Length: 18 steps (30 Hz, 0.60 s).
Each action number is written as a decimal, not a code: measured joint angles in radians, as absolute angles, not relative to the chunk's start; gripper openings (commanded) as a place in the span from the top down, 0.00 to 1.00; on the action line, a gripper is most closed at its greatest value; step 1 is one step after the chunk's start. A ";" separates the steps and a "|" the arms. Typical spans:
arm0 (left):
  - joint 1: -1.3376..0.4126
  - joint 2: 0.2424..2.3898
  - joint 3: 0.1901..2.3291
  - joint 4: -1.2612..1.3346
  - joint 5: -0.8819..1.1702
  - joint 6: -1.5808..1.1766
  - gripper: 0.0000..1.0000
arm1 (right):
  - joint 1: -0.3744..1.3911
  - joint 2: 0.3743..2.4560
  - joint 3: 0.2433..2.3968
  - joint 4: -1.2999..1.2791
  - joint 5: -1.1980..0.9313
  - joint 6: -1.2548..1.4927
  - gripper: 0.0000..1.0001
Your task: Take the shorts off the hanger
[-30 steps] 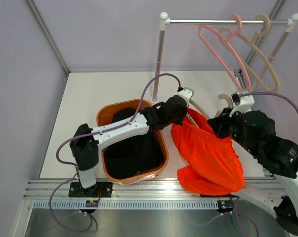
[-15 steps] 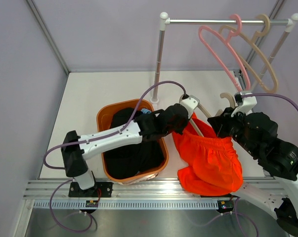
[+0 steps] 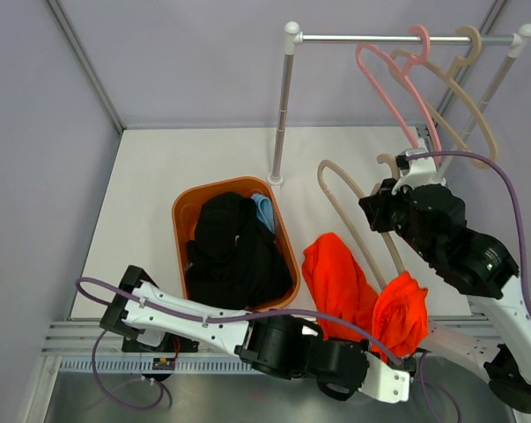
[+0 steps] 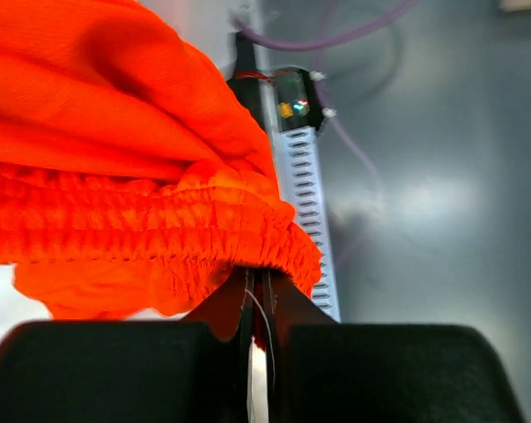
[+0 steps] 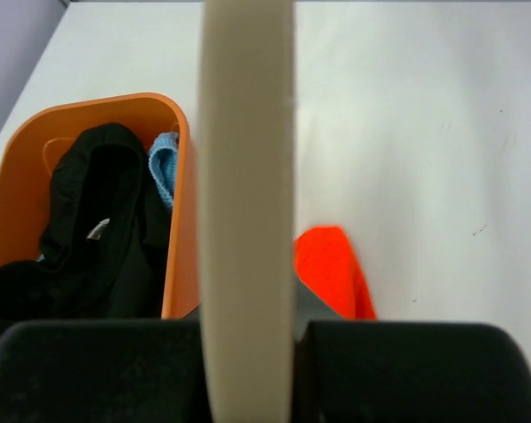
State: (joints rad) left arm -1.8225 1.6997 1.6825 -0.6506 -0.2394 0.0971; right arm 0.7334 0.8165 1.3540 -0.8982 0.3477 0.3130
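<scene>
Left gripper [image 4: 257,301] pinches the orange shorts [image 4: 133,220] right of the basket [image 5: 179,229]; right gripper [image 5: 247,352] apparently clamps the beige hanger [image 5: 246,159].

The orange shorts [image 3: 340,280] are bright and crumpled, stretched from the table near the basket [image 3: 181,211] toward the near edge, where the left gripper [image 4: 258,295] pinches their elastic waistband. The black shorts [image 3: 234,256] lie heaped in the basket, and the light blue shorts [image 3: 263,210] show only a little at its far right corner. The beige hanger [image 3: 349,216] is tilted above the table, its lower end near the orange shorts.
</scene>
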 measured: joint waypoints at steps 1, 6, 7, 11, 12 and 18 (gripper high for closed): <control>-1.837 1.700 1.692 -0.665 -0.225 0.105 1.00 | 0.733 0.838 1.355 -0.892 0.355 0.307 1.00; -1.837 1.690 1.720 -0.720 -0.151 0.118 1.00 | 0.733 0.908 1.365 -0.860 0.387 0.280 1.00; -1.835 1.685 1.721 -0.730 -0.147 0.120 1.00 | 0.733 0.916 1.366 -0.854 0.398 0.277 1.00; -1.849 1.666 1.733 -0.773 -0.186 0.121 1.00 | 0.733 0.924 1.387 -0.849 0.417 0.265 1.00; -1.852 1.661 1.748 -0.791 -0.188 0.123 1.00 | 0.733 0.924 1.393 -0.846 0.427 0.261 1.00; -1.855 1.600 1.844 -0.860 -0.073 0.146 1.00 | 0.733 0.957 1.449 -0.825 0.517 0.220 1.00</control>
State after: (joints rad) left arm -1.8545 1.6005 1.8439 -0.8597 -0.0731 0.1463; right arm 0.7334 0.9569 1.4487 -0.8246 0.5175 0.2203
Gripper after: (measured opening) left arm 0.024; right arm 0.096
